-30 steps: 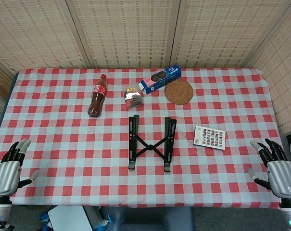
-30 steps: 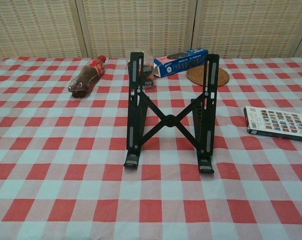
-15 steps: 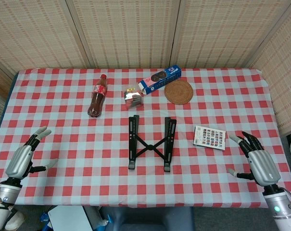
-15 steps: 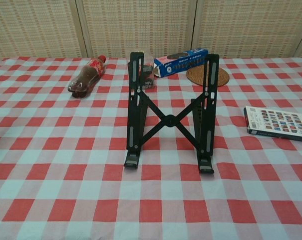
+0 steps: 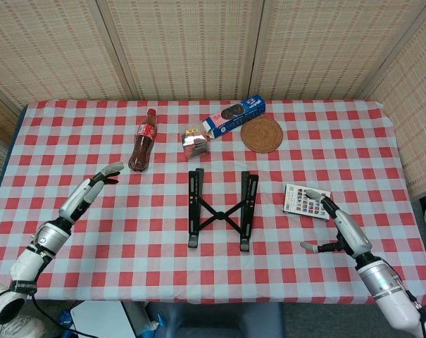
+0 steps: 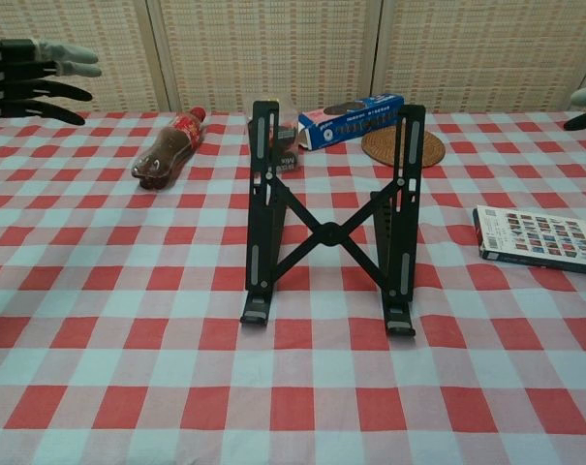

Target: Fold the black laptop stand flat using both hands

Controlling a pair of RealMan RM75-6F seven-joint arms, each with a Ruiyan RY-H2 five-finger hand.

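The black laptop stand [image 5: 221, 210], unfolded at table centre, is shown propped upright only in the chest view, whereas the empty left hand [image 5: 87, 192] and right hand [image 5: 341, 227], fingers extended, are seen whole only from the head view.

A home-like dining setup: checked tablecloth [image 5: 93, 148], woven reed screens [image 5: 184, 42], cola bottle [image 5: 143, 139].

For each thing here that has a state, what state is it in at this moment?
laptop stand: unfolded, propped up, untouched
cola bottle: lying on its side, capped
cookie box: lying flat
left hand: open, holding nothing
right hand: open, holding nothing
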